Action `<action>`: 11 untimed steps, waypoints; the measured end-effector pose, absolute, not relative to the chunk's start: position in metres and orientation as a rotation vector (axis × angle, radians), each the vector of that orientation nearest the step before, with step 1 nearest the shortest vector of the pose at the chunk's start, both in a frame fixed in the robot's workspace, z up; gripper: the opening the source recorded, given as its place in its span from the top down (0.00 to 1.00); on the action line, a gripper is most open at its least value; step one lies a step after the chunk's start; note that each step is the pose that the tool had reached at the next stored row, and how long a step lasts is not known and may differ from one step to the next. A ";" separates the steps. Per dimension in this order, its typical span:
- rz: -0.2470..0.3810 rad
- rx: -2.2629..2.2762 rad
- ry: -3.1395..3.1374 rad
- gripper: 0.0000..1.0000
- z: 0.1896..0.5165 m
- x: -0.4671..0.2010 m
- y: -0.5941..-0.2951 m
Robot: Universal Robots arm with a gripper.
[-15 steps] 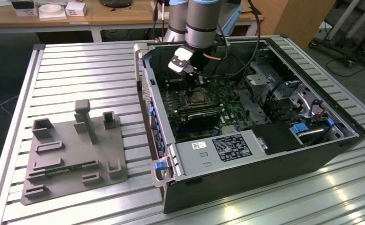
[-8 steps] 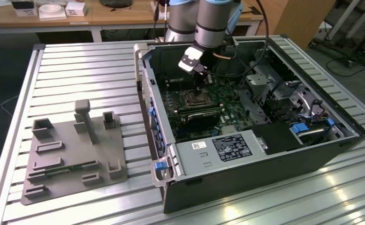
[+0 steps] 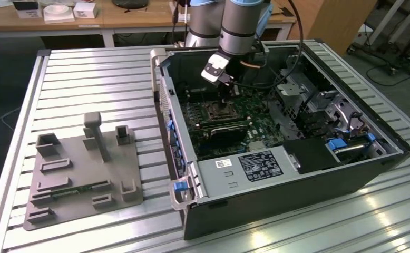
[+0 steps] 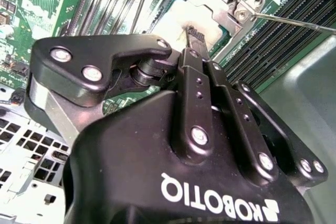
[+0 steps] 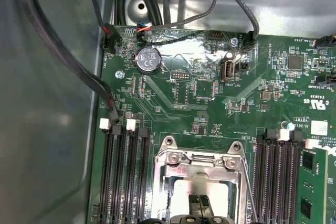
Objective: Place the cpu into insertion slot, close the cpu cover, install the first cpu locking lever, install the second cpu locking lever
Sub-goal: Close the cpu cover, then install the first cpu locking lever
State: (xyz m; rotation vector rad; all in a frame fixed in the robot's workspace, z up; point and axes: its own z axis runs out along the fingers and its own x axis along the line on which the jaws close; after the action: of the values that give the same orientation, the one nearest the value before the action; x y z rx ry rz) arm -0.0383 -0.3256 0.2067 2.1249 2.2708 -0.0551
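In the exterior view, an open computer case [image 3: 296, 197] sits on a ribbed metal counter [image 3: 85, 79]. A grey plastic holder [image 3: 78, 174] lies at about 9 o'clock from the case. The robot arm comes in from 12 o'clock and dips its pincer [image 3: 226, 97] into the case, right over the insertion slot [image 3: 219, 112] on the green board. From so far off you cannot see the chip or the tips.

The wrist views are much closer. In the second wrist view, the big black pincer [image 4: 194, 34] has its two fingers pressed together, with nothing pinched between them. Their tips reach down to the pale, shiny top of the cpu [image 4: 176, 17]. The cpu lies in the slot, and the silvery cpu cover [image 4: 231, 17] lies flat around it like a picture frame. A thin metal rod [image 4: 294, 22] runs out from the corner of the cover, across the long dark memory slots.

In the first wrist view, the pincer [image 5: 198, 203] shows as two small dark tips side by side on the cpu [image 5: 181, 192]. This view shows the upper part of the cpu cover [image 5: 202, 167], more memory slots [image 5: 126, 171] on both sides, a round coin battery [image 5: 148, 59] and black cables [image 5: 63, 51] along the case wall.
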 end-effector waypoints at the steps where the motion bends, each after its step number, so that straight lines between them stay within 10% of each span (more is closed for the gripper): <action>1: -0.055 2.125 2.271 0.90 0.207 -0.038 -0.326; 11: -0.055 2.125 2.271 0.90 0.207 -0.038 -0.327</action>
State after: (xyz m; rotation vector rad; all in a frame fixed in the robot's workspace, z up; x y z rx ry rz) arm -0.0383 -0.3274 0.2067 2.1248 2.2708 -0.0551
